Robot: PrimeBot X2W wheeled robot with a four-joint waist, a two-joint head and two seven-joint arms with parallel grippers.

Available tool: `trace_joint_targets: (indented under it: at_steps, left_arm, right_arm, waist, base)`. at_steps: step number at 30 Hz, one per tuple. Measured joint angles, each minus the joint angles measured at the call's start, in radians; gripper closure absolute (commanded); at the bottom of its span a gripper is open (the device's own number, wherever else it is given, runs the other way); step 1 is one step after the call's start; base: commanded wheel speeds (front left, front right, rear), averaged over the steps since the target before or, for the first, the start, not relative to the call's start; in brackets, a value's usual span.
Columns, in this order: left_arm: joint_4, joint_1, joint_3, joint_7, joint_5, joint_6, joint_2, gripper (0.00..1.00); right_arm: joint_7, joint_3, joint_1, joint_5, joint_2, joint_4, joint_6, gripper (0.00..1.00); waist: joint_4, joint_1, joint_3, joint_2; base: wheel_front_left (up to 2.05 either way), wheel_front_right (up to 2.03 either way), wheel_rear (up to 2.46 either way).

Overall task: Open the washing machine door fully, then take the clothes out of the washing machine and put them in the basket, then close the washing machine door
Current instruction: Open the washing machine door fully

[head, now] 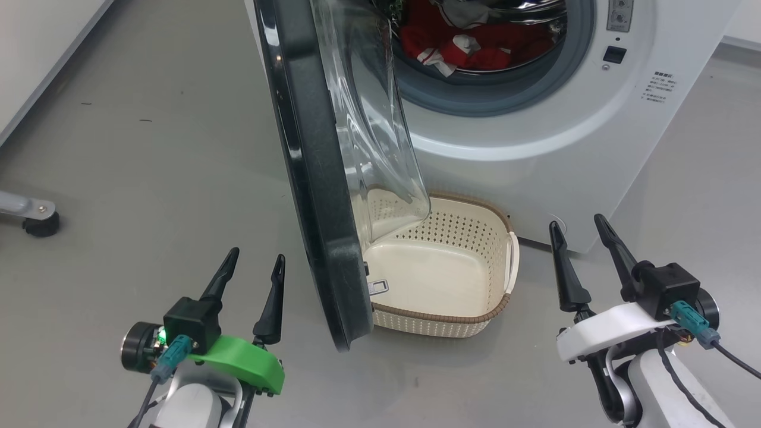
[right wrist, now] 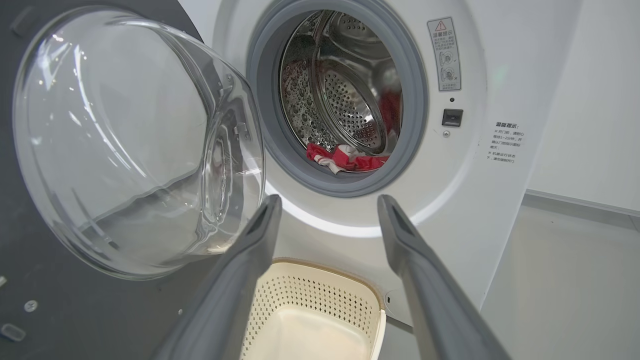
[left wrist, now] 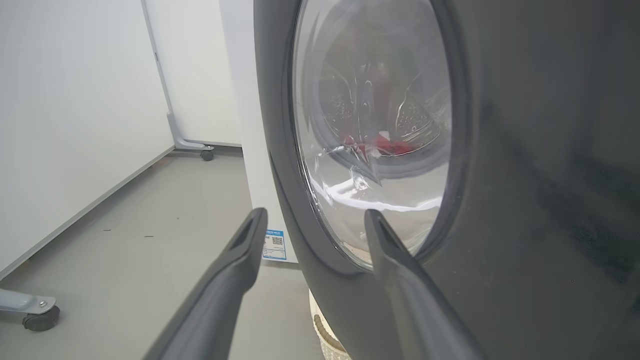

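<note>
At centre frame the door (head: 312,178) stood half-swung; both jaws gaped empty; we judged pushing its edge wider, gently, best.

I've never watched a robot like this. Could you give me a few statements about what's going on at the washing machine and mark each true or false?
1. The washing machine door is swung open. True.
2. The red clothes lie in the basket. False: the basket is empty and the clothes are in the drum.
3. The left gripper and the right gripper are open, holding nothing. True.
4. The basket stands on top of the washing machine. False: it stands on the floor in front of it, below the door.
</note>
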Motion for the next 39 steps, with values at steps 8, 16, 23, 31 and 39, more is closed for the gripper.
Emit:
trace_joint_targets:
  at_steps: [8, 16, 23, 31, 39]
  left_arm:
    - [0.000, 0.001, -0.001, 0.000, 0.000, 0.000, 0.000, 0.00]
    - [0.000, 0.002, -0.001, 0.000, 0.000, 0.000, 0.000, 0.15]
    - [0.004, 0.004, -0.002, 0.002, 0.000, 0.002, 0.000, 1.00]
    - [0.007, 0.007, -0.002, 0.004, 0.000, 0.009, 0.001, 1.00]
    - [-0.038, 0.008, 0.002, 0.004, 0.000, 0.011, 0.007, 1.00]
  right_arm:
    - [0.000, -0.016, 0.008, -0.024, 0.020, 0.000, 0.001, 0.00]
    - [0.000, -0.033, 0.021, -0.042, 0.041, 0.001, 0.006, 0.00]
    - [0.000, -0.049, 0.037, -0.055, 0.048, 0.007, 0.020, 0.00]
    - [0.000, -0.069, 0.038, -0.076, 0.058, 0.009, 0.032, 0.00]
    - [0.000, -0.089, 0.039, -0.087, 0.069, 0.014, 0.045, 0.00]
  waist:
    - [0.000, 0.0000, -0.003, 0.0000]
    - [0.001, 0.0000, -0.005, 0.0000]
    - [0.002, 0.0000, -0.006, 0.0000]
    - [0.005, 0.0000, -0.008, 0.0000]
    - [0.011, 0.0000, -0.011, 0.0000]
  base:
    - [0.00, 0.00, 0.00]
    - [0.00, 0.00, 0.00]
    - [0.00, 0.00, 0.00]
    - [0.00, 0.00, 0.00]
    - [0.00, 0.00, 0.00]
